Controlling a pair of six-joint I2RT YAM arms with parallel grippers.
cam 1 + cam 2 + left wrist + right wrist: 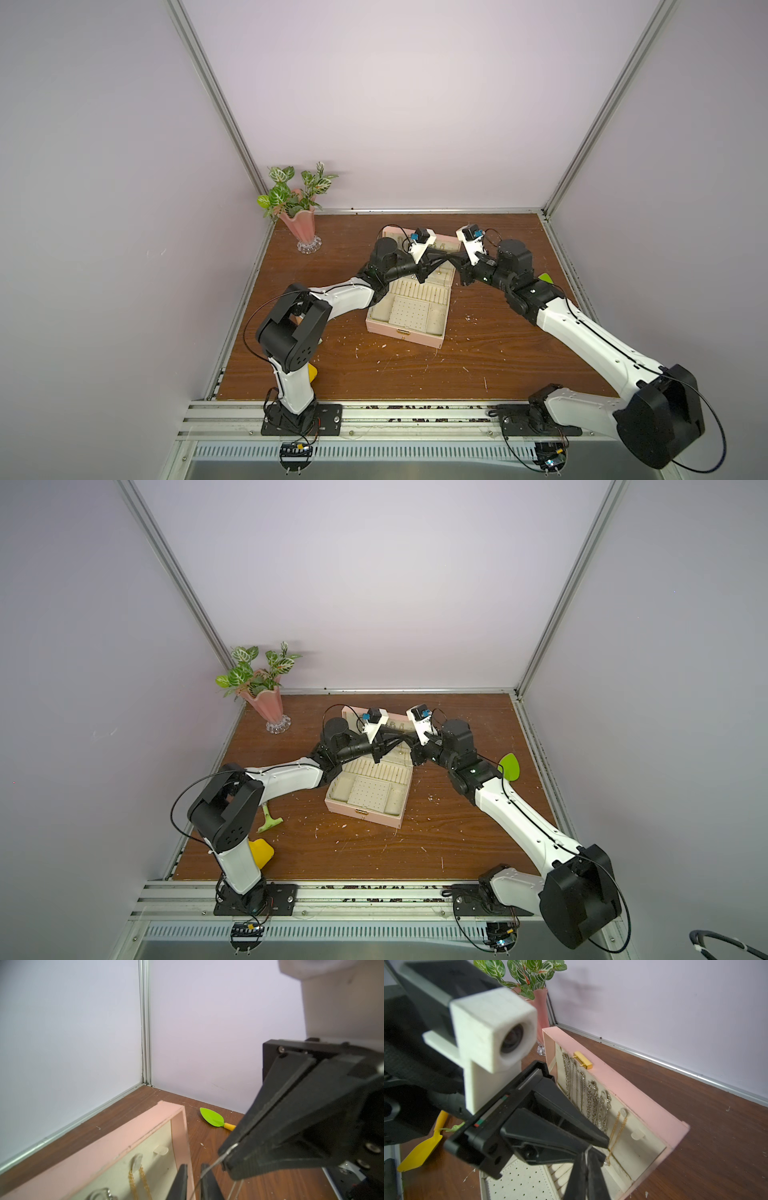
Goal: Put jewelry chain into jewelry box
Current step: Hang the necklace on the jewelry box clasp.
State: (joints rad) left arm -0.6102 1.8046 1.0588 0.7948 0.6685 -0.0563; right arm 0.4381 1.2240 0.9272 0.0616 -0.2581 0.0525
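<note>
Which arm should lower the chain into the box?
Right, likely. The right gripper is plainly shut on the jewelry chain above the open jewelry box; whether the left gripper grips the strand between its fingers is unclear.

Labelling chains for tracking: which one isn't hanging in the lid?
The thread-thin pale chain, strung between the right hand and left hand. The chunky silver chains and gold chain hang in the lid.

The jewelry box [403,335] sits on the table [415,374], vase [300,227] behind it (far-left corner).
</note>
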